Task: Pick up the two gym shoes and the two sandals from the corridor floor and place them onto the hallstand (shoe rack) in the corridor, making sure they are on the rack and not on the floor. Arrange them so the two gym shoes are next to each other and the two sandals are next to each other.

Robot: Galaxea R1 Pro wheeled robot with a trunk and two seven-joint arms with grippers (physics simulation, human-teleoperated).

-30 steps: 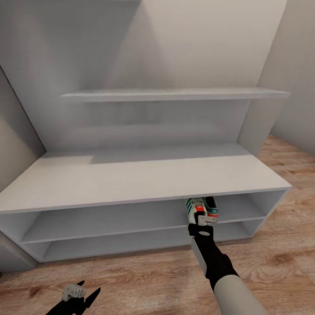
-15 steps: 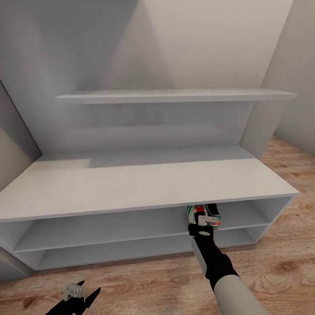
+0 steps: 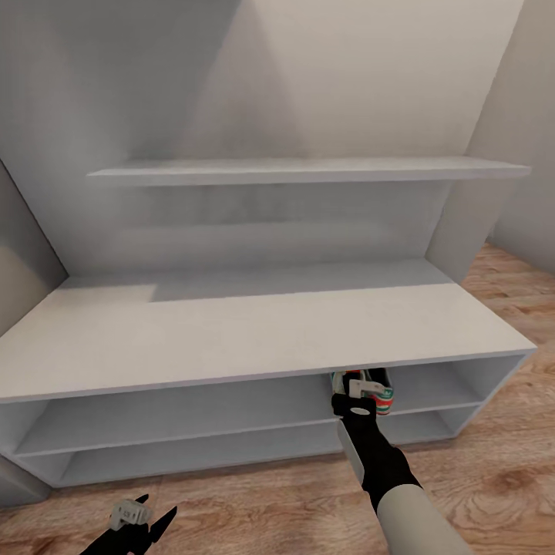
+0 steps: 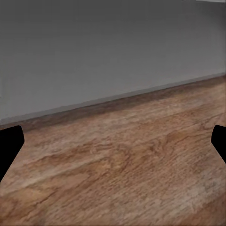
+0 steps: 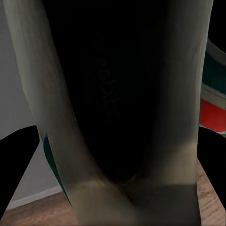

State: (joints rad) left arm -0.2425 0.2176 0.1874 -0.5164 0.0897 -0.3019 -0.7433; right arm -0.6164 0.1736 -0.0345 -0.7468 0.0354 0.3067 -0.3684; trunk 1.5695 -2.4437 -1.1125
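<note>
Two cream-white gym shoes (image 3: 375, 393) with teal and red-orange markings sit side by side at the mouth of the upper shelf row of the pale grey hallstand (image 3: 231, 331), partly hidden under the bench top's front edge. My right gripper (image 3: 356, 395) is shut on one of them. In the right wrist view the gym shoe's dark inside (image 5: 117, 94) sits between the black fingers (image 5: 16, 160). My left gripper (image 3: 146, 518) hangs open low over the corridor floor (image 3: 270, 501), with nothing between its fingertips (image 4: 9, 146). The sandals are out of view.
A long wall shelf (image 3: 308, 171) hangs above the bench top. Both shelf rows run leftward from the shoes. A grey wall (image 4: 94, 47) meets the wood floor (image 4: 117, 169) ahead of the left gripper. Wood floor continues past the hallstand's right end (image 3: 524, 385).
The whole head view has shifted as the camera came closer to the hallstand. The shoe in my right gripper now sits further under the bench top's edge. The left gripper looks unchanged.
</note>
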